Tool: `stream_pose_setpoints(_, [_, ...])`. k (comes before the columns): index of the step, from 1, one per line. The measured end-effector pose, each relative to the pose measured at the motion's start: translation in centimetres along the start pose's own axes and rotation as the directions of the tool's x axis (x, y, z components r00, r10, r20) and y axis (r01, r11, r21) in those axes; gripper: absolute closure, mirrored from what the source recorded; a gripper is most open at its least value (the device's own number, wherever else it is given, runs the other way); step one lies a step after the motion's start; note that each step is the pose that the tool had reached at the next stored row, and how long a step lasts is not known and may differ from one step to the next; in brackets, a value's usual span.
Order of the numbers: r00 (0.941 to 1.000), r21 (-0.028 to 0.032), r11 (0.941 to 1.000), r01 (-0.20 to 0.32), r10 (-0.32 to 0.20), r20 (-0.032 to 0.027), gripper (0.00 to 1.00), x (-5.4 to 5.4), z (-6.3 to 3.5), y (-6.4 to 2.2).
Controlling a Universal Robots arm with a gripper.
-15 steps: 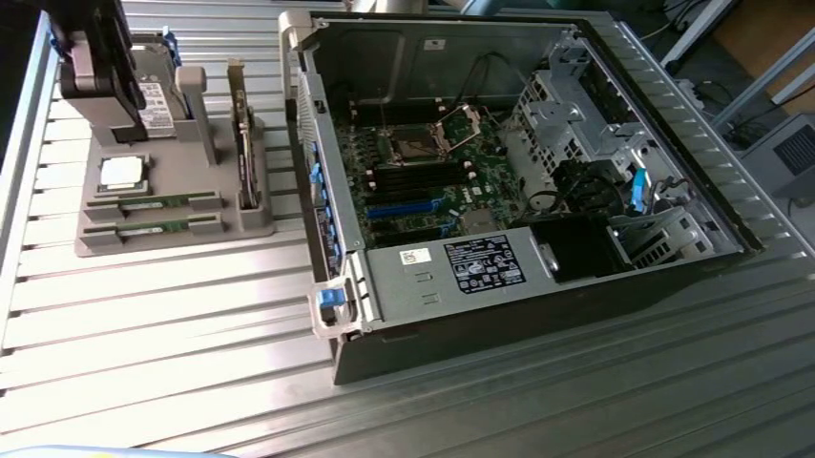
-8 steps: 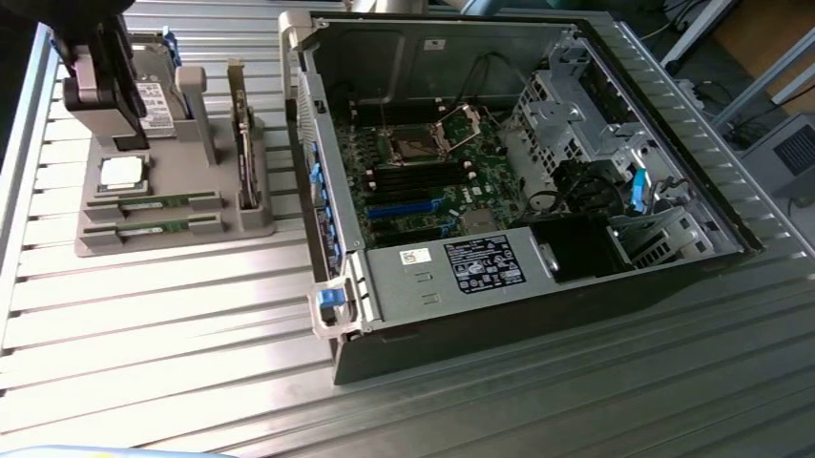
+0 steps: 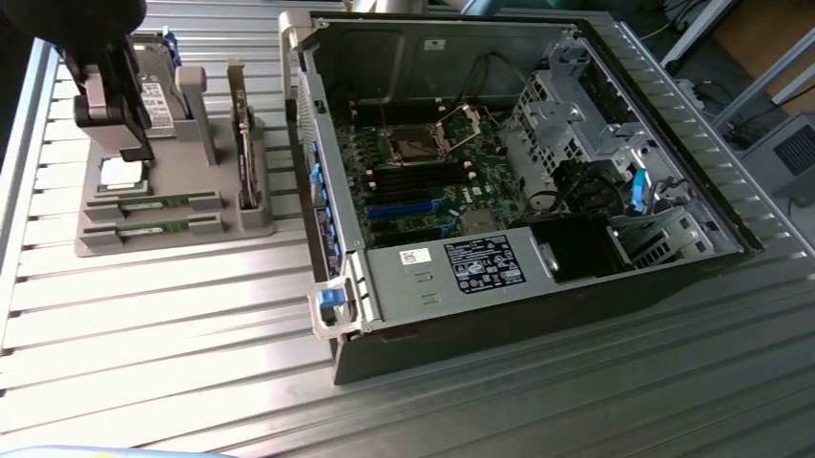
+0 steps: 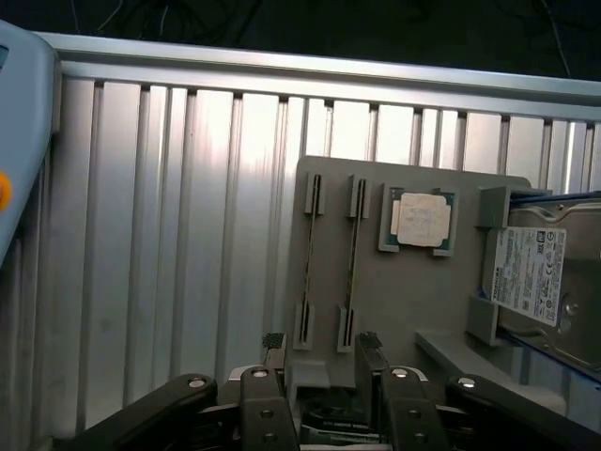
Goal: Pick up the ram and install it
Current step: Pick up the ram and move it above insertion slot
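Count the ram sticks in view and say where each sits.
2. Both sit on edge in parallel slots of the grey holder: one ram stick next to the processor chip, the other ram stick beyond it by the holder's edge. More may hide inside the case.

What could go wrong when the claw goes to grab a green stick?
The first ram stick sits close beside the second ram stick, so the open claw might pinch both or knock one. Both are thin and sit in slots of the gray holder; a crooked pull might jam or bend one.

Shiny ribbed metal table [image 3: 153, 334], matt plastic holder [image 4: 413, 291]
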State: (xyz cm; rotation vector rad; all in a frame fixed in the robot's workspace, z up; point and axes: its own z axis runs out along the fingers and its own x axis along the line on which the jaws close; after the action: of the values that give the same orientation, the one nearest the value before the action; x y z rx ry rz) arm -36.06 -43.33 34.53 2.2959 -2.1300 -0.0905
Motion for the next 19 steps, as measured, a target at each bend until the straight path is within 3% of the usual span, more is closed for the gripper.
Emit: stream_pose_setpoints(19, [1.0000, 0.0003, 1.0000, 0.000, 0.000, 0.0031, 0.58, 0.1, 3.47, -0.02])
